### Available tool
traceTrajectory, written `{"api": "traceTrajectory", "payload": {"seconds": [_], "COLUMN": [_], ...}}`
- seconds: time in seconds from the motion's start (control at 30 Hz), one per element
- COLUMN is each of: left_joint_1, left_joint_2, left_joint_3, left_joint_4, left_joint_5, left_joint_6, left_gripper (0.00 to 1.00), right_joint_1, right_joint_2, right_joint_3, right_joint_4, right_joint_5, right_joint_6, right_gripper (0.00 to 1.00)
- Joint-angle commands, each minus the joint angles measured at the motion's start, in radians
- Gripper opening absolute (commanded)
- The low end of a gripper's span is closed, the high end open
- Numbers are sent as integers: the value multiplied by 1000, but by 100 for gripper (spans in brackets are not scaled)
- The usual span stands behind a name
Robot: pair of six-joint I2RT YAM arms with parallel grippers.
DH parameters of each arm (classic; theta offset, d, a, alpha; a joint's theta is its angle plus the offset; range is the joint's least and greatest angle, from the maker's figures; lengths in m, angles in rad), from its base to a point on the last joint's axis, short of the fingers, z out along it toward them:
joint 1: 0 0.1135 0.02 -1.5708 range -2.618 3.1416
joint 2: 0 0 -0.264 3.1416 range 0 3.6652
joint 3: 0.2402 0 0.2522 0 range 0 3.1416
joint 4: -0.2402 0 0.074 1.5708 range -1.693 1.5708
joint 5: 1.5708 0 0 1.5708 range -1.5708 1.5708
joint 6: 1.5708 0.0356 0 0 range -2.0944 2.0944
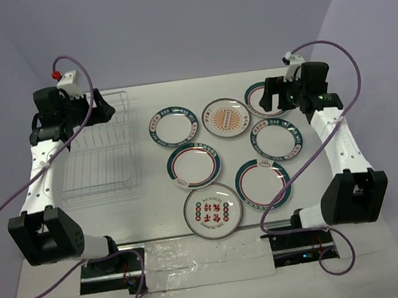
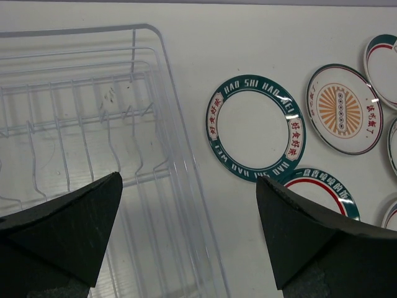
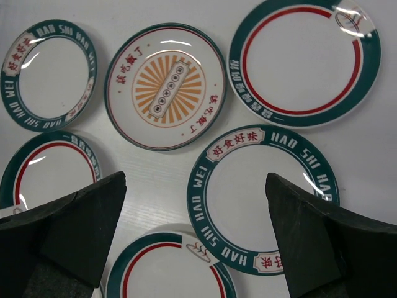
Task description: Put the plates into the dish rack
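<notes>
The wire dish rack (image 1: 103, 156) sits on the white tabletop (image 1: 152, 212) along the left edge. It reaches from near the far left corner to about halfway down that edge. In the left wrist view its thin upright tines (image 2: 80, 118) stand in rows inside the frame.

All seven plates lie flat on the tabletop to the right of the rack, spread over the middle and the right side. In the far row, a lettered green plate (image 1: 173, 126) lies nearest the rack with the sunburst plate (image 1: 225, 118) just beside it. A third plate (image 1: 252, 100), nearest of the seven to the far right corner, is partly hidden under the right jaws. The next row has a red-ringed plate (image 1: 195, 165) and another lettered plate (image 1: 278, 139). A green-rimmed plate (image 1: 262, 183) lies nearer still, and the red-character plate (image 1: 213, 210) is closest to the near edge. Several rims lie very close together, and I cannot tell whether they touch.

The left arm (image 1: 42, 163) holds the left jaws above the far end of the rack, over its right side. They are spread wide with nothing between the dark fingers (image 2: 62, 223). The right arm (image 1: 338, 140) holds the right jaws above the plates towards the far right corner. They are also spread wide and grip nothing. In the right wrist view a lettered plate (image 3: 263, 198) shows on the tabletop between the fingers (image 3: 68, 236).
</notes>
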Motion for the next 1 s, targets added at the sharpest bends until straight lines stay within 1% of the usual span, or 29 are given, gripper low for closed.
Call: {"api": "traceTrajectory", "payload": {"seconds": [0.0, 0.13, 0.23, 0.33, 0.4, 0.57, 0.73, 0.83, 0.97], "left_joint_1": [-2, -2, -2, -4, -4, -7, -9, -9, -10], "left_joint_2": [0, 6, 11, 18, 21, 23, 14, 8, -14], "left_joint_3": [31, 46, 54, 65, 72, 88, 86, 80, 51], "left_joint_4": [9, 18, 18, 18, 18, 12, 15, 20, 40], "left_joint_5": [33, 10, 9, 12, 13, 24, 26, 32, 59], "left_joint_6": [31, 18, 15, 10, 4, 2, 4, 10, 15], "left_gripper": [99, 99, 99, 99, 99, 99, 99, 99, 99], "right_joint_1": [-74, -161, -207, -227, -233, -267, -272, -275, -279], "right_joint_2": [52, 171, 265, 362, 405, 544, 667, 722, 768], "right_joint_3": [34, 82, 152, 200, 240, 336, 443, 479, 493], "right_joint_4": [20, 21, 14, 5, 4, 20, -8, -28, -29], "right_joint_5": [20, 35, 76, 124, 147, 138, 118, 135, 150], "right_joint_6": [76, 165, 236, 292, 340, 434, 469, 498, 520], "right_gripper": [100, 100, 100, 99, 97, 91, 87, 83, 80]}}
